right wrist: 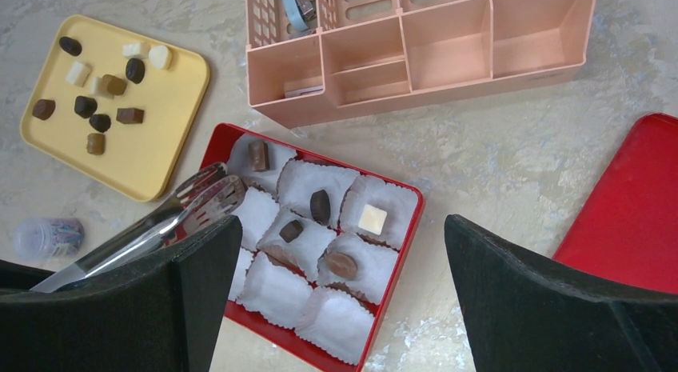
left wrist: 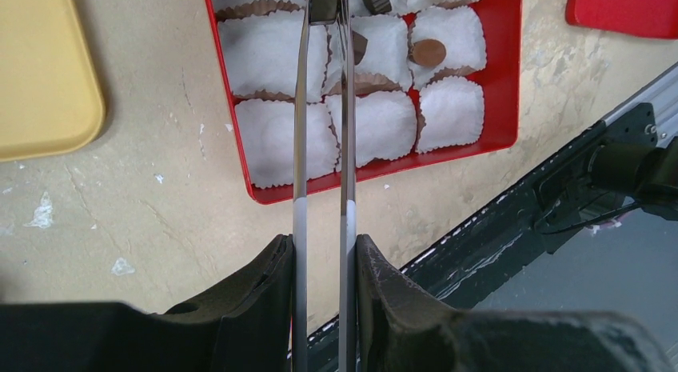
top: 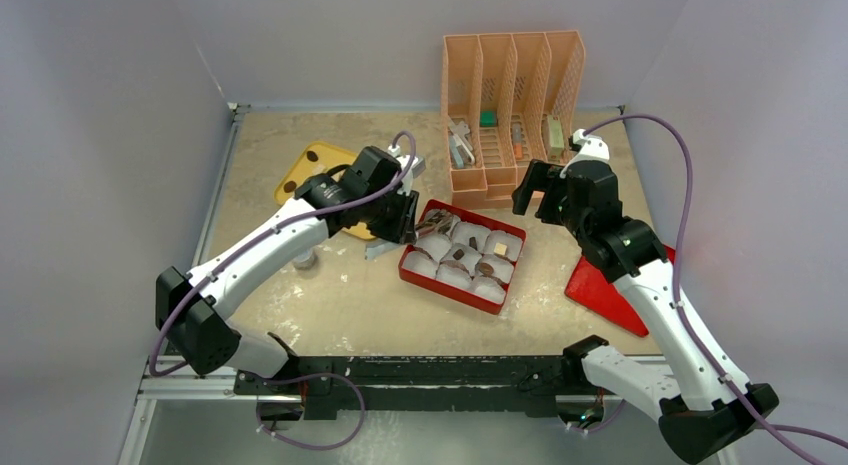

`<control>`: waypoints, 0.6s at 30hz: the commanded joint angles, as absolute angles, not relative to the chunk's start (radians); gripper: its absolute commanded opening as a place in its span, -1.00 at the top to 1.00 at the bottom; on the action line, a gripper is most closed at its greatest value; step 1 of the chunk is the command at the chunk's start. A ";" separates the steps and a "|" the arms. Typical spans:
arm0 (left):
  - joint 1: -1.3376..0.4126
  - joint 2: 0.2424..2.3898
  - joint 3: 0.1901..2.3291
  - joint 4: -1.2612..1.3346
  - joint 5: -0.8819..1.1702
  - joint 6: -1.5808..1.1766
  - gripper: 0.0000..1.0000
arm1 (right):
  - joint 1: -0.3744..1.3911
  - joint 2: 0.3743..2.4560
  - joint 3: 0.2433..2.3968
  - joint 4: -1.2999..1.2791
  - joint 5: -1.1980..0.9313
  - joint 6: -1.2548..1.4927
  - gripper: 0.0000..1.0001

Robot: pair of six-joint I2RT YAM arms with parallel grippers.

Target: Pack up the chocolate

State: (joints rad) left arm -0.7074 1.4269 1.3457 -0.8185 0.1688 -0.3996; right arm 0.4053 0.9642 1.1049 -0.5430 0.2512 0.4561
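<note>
Chocolate pieces (right wrist: pixel 85 106) lay mostly on the yellow tray (right wrist: pixel 160 152) by the table's (top: pixel 330 305) far left corner, five in the red box (left wrist: pixel 502 68) mid-table; with the left gripper (left wrist: pixel 324 248) narrowed onto the tongs (right wrist: pixel 160 224) and the right gripper (right wrist: pixel 336 228) gaping empty, those tips could snag a paper cup (left wrist: pixel 280 140).

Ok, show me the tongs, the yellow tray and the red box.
tongs (right wrist: pixel 152 226): right wrist view, middle of the arms.
yellow tray (right wrist: pixel 152 152): right wrist view, bare lower part.
red box (right wrist: pixel 397 260): right wrist view, right wall.
</note>
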 commanded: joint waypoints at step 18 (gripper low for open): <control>-0.729 1.502 1.415 -0.897 0.117 -0.300 0.86 | 0.403 0.966 1.143 -0.514 0.259 0.454 -0.98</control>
